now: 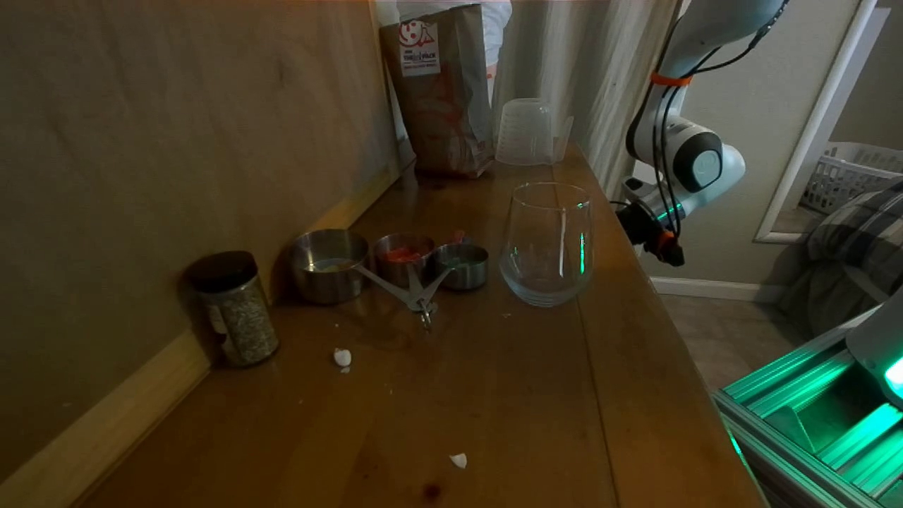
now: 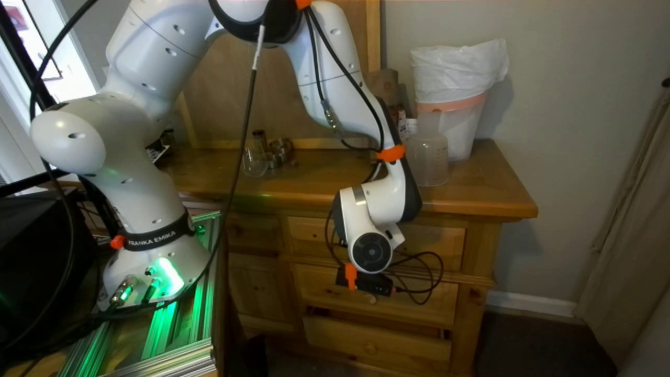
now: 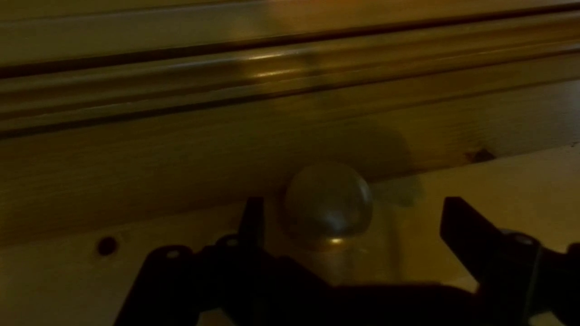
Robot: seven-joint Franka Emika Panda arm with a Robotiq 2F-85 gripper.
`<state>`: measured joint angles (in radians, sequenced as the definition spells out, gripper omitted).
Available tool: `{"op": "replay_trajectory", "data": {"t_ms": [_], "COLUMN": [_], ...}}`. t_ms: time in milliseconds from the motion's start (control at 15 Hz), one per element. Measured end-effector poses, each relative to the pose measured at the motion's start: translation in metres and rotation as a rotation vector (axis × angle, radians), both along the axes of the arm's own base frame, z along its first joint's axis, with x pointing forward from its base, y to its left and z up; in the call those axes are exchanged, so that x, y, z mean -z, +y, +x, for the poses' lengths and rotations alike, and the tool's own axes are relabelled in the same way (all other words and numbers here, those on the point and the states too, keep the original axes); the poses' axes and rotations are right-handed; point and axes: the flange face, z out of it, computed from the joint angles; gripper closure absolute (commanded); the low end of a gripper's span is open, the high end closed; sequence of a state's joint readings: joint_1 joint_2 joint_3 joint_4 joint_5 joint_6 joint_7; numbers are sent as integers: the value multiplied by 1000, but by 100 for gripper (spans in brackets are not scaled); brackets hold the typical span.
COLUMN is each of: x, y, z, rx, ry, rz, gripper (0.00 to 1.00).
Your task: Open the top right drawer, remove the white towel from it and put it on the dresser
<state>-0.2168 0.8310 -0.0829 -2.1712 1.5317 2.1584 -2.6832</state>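
Note:
The wooden dresser (image 2: 314, 188) has its top right drawer (image 2: 437, 245) partly hidden behind my arm in an exterior view; the drawer looks shut. The wrist view is dark and seems upside down. It shows a round drawer knob (image 3: 328, 203), apparently the top right drawer's, on a pale drawer front. My gripper (image 3: 352, 199) is open, with one finger on each side of the knob in that view. The knob appears closer to the left finger, with gaps on both sides. Contact is not visible. The fingers are hidden in both exterior views. The white towel is out of view.
On the dresser top stand a jar (image 1: 243, 317), metal measuring cups (image 1: 330, 271), a clear glass (image 1: 544, 250), a paper bag (image 1: 448, 99), a plastic pitcher (image 1: 523, 134) and a lined white bin (image 2: 458, 123). The bottom drawer (image 2: 377, 340) is partly open. Cables (image 2: 432, 272) loop beside the wrist.

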Motion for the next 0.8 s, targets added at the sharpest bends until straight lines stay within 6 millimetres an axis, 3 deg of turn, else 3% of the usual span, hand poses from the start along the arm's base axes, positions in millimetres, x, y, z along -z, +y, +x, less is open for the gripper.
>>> {"op": "replay_trajectory", "data": {"t_ms": [67, 533, 800], "x": [1, 2, 3], "y": [1, -5, -7], "z": [1, 6, 6], "rx": [-1, 9, 13], "ry": [-1, -14, -19], "rz": [6, 20, 25], "gripper": [25, 76, 76]}}
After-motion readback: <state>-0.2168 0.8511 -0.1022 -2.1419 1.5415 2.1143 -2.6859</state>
